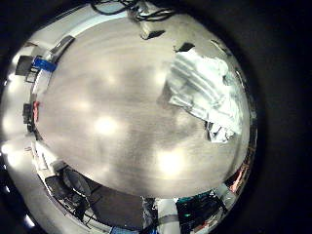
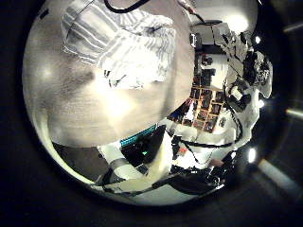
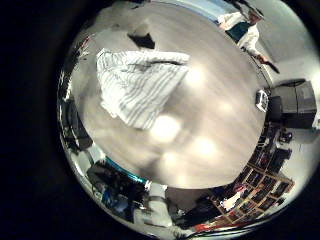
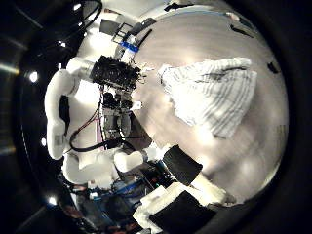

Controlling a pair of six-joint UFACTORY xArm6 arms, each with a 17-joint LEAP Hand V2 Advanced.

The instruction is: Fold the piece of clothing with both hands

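Table (image 3: 215, 120): broad wood-grain top, mostly bare, all four palm views looking down on it from well above. Garment (image 3: 135, 80): pale striped shirt-like piece lying loosely bunched and partly doubled over on the tabletop, apart from both hands; it looks light, limp and prone to slide, so best pinched at opposite edges or corners rather than mid-cloth. A hand (image 4: 117, 73), which one unclear, shows in the right thumb-side view holding nothing; finger posture of either hand cannot be told.
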